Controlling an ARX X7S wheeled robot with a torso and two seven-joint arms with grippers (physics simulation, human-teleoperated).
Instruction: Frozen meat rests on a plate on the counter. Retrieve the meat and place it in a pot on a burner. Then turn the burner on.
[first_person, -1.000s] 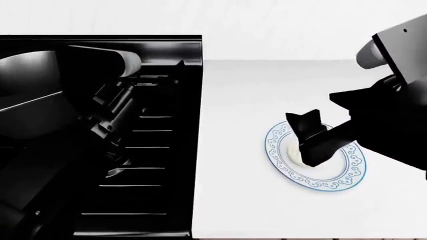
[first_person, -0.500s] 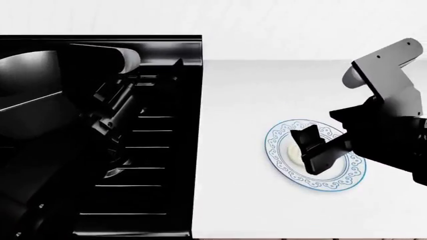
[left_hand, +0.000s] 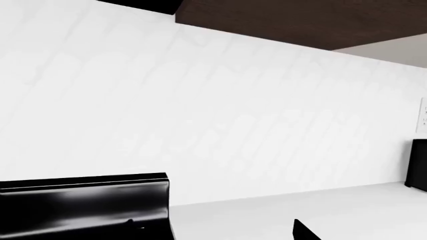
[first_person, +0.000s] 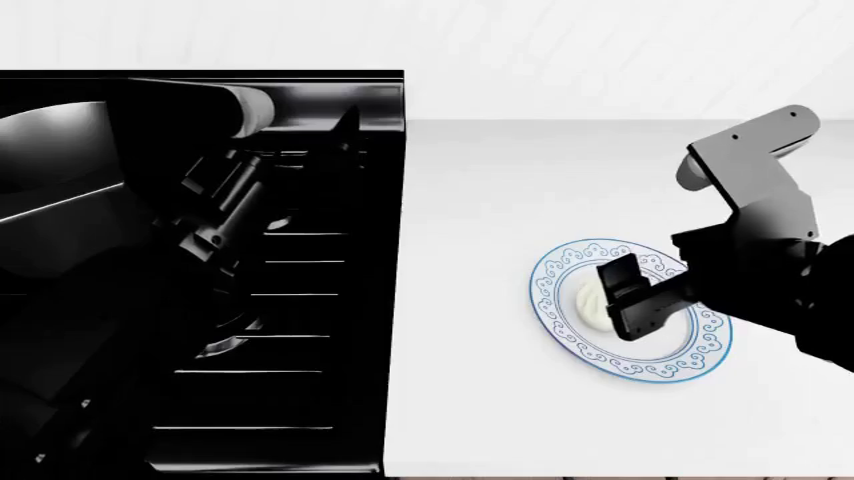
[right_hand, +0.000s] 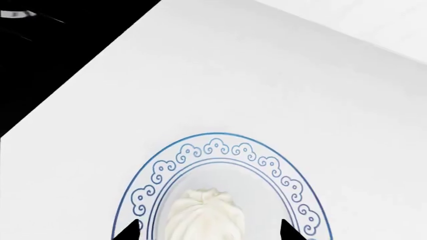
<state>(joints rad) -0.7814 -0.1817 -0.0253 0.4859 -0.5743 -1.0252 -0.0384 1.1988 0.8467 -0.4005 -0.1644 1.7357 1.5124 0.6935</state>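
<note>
Clearly the pickup was in hand: the right claw (first_person: 617, 297) was spread open around the meat (right_hand: 202, 215) on the plate (right_hand: 220, 141); closing was judged next. The left claw's state could not be told.

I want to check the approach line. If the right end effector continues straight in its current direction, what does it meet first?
Probably the meat: it lies between the open right end effector fingertips, on the plate. Remaining height is unclear.

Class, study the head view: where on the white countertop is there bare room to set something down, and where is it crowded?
The smooth white countertop is bare between the black stove top and the round blue-rimmed white plate, behind the plate toward the wall, and along the near edge. It is crowded at the plate: the cream pleated lump of meat lies there with the open right gripper straddling it.
</note>
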